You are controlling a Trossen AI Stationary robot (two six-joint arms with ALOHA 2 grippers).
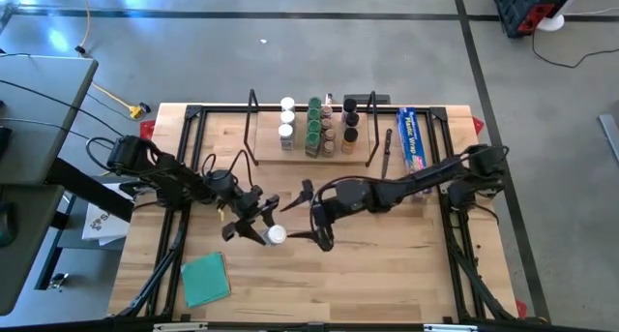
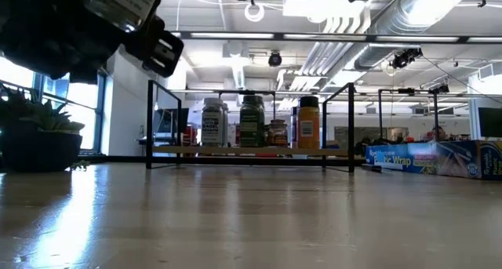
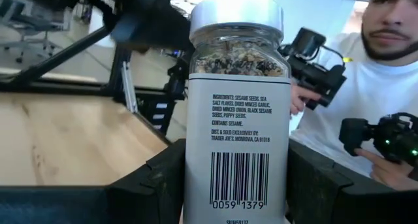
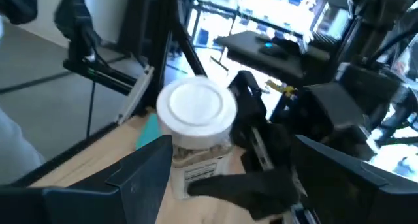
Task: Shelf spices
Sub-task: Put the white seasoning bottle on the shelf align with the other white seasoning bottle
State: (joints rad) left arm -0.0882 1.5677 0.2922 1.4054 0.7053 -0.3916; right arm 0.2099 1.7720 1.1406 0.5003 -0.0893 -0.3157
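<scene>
Clamping a clear cylindrical white-lidded spice jar (image 3: 238,113) by its paper label, left pincer (image 1: 253,226) above pale wooden table (image 1: 387,264), right pincer (image 1: 314,226) spread wide beside the lid, other jars (image 1: 319,126) on wood-and-black-wire shelf (image 1: 363,150).

Jar (image 3: 238,113) in my left claw (image 3: 238,185): label reads "INGREDIENTS: SESAME SEEDS, SEA SALT FLAKES, DRIED MINCED GARLIC, DRIED MINCED ONION, BLACK SESAME SEEDS, POPPY SEEDS. CONTAINS SESAME. DIST. & SOLD EXCLUSIVELY BY: TRADER JOE'S, MONROVIA, CA 91016"; barcode 0059 1379. Blue box (image 2: 431,158), well beyond my claws: "Plastic Wrap", partly legible.
</scene>
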